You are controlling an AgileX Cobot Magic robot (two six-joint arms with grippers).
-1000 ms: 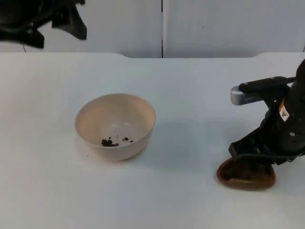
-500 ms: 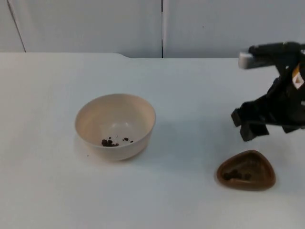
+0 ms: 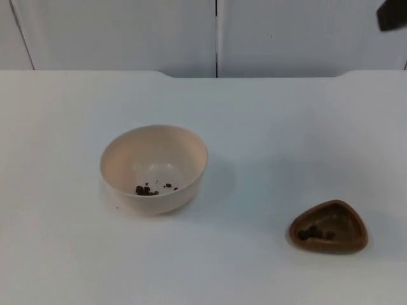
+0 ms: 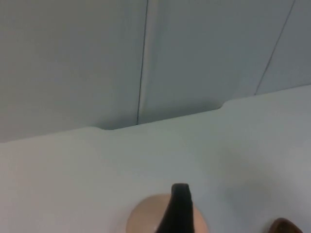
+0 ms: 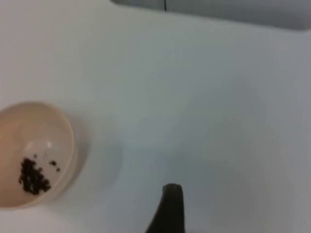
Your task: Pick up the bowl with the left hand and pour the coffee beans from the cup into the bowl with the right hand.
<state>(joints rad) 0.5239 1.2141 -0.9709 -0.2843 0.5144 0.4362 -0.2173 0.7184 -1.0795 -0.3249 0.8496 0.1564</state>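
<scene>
Grey partition wall (image 3: 127, 32) closes off the far edge of the white table (image 3: 267, 127), which carries both task things. How far either pair of jaws stands open cannot be told, and neither has hold of anything that can be made out. One black fingertip of the left gripper (image 4: 178, 208) shows in front of the bowl (image 3: 154, 168) in the left wrist view, well away from it, well above the table. One black fingertip of the right gripper (image 5: 167, 208) hangs over bare table, with the bowl off to one side. Cream and upright, the bowl stands on the table toward its left side, a small heap of coffee beans (image 3: 146, 189) on its bottom. Brown and rounded-triangular, the cup (image 3: 329, 227) stands upright near the table's near right corner, well apart from the bowl, with a few dark beans inside.
</scene>
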